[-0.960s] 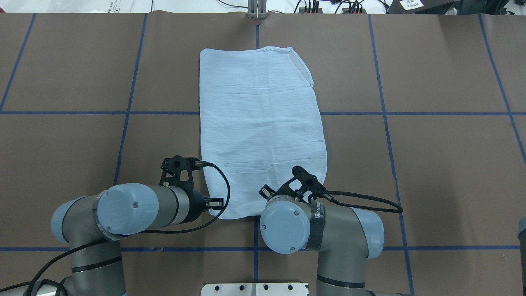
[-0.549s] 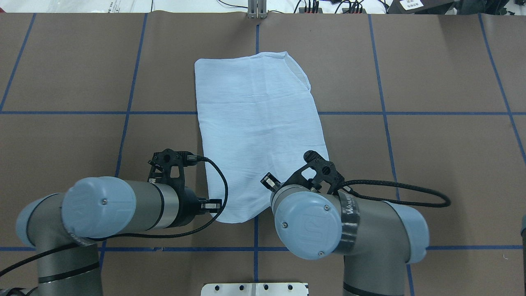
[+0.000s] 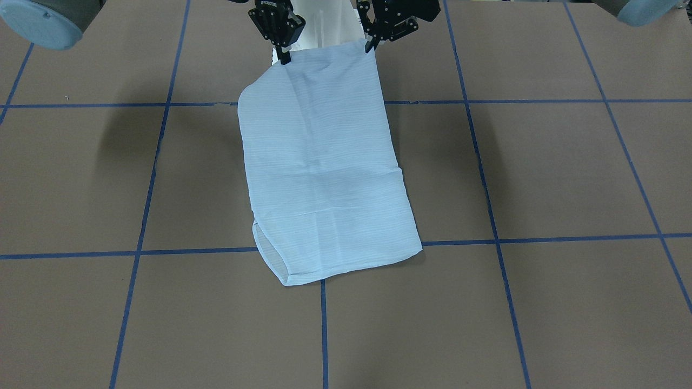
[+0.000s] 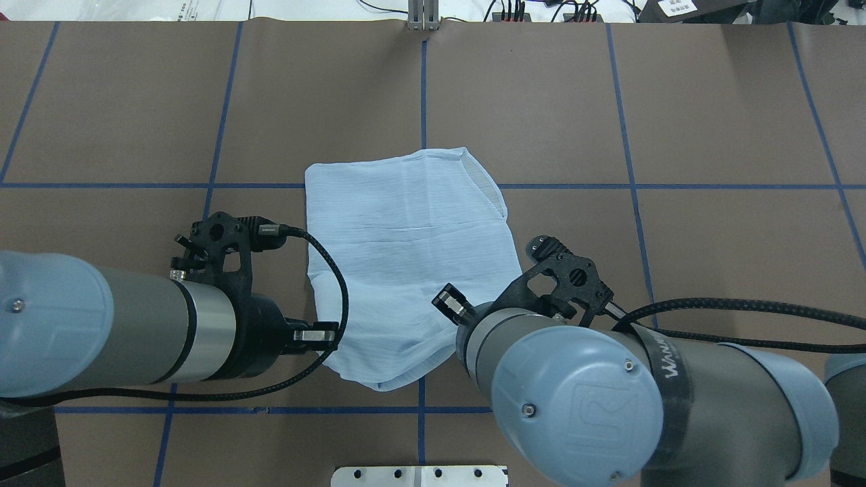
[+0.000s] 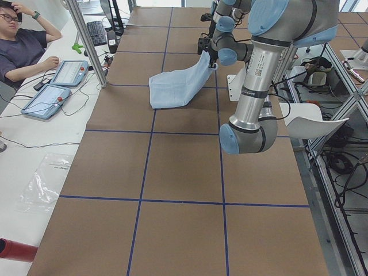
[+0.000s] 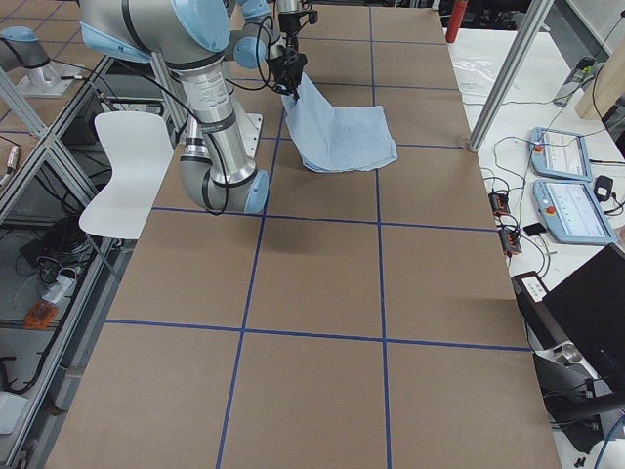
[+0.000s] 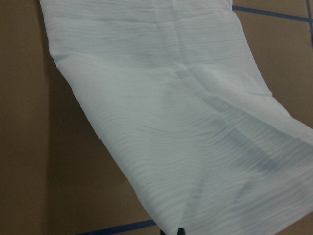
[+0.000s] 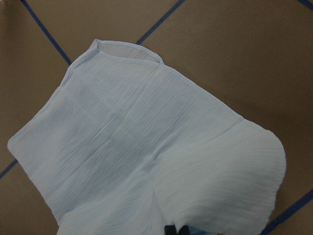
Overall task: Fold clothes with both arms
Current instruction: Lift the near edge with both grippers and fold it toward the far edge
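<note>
**Two thin edge pinches on a lifted shirt: watch for slip and skew**

You have the shirt (image 4: 406, 230) held by one near corner and a point along the near edge. The left gripper (image 3: 372, 44) is clamped on one corner and the right gripper (image 3: 283, 54) on the near edge, in from the other corner, each biting only a sliver of cloth at the very edge. The near end hangs raised toward the robot's base. The far end, with its curved open edge, lies flat on the table (image 4: 676, 101), just past a blue tape line (image 4: 575, 186).

The fabric looks thin and slick, so a sharp pull would likely strip the cloth out of the fingertips. The cloth runs nearly straight between the two grippers, but if you carry it forward with slack, the fold probably lands with a crease.

Only friction holds the far end, so it may drag and bunch if the lifted part goes taut. The shirt also sits slightly askew to the grid, so uneven travel of the arms would leave the edges mismatched.
</note>
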Controlling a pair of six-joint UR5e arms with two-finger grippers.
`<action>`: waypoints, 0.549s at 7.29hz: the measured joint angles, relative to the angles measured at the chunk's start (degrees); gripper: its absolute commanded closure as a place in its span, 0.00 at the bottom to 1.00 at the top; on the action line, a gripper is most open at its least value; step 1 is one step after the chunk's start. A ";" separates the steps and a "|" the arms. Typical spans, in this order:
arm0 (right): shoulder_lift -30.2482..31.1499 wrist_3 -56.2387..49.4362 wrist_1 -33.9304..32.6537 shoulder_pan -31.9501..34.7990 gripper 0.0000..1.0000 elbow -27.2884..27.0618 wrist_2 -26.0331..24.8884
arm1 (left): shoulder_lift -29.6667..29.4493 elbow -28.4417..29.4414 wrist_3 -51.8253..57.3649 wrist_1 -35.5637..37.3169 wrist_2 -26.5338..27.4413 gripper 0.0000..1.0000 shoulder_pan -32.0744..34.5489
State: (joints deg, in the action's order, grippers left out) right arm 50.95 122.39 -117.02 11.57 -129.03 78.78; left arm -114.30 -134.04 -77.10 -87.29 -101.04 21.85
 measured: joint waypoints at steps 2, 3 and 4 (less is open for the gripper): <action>-2.38 -3.88 3.43 2.76 1.00 5.40 -2.56 | -1.72 3.70 4.75 0.69 -0.66 1.00 6.51; -3.34 -5.58 5.80 4.65 1.00 8.19 -3.29 | -2.61 6.38 6.08 0.63 -1.01 1.00 9.38; -4.07 -7.26 8.71 6.53 1.00 11.44 -3.62 | -3.40 9.52 7.46 0.51 -1.24 1.00 11.51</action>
State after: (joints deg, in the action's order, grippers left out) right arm 46.89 115.13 -108.31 18.09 -117.59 75.17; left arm -117.70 -124.52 -69.64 -86.77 -102.29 33.36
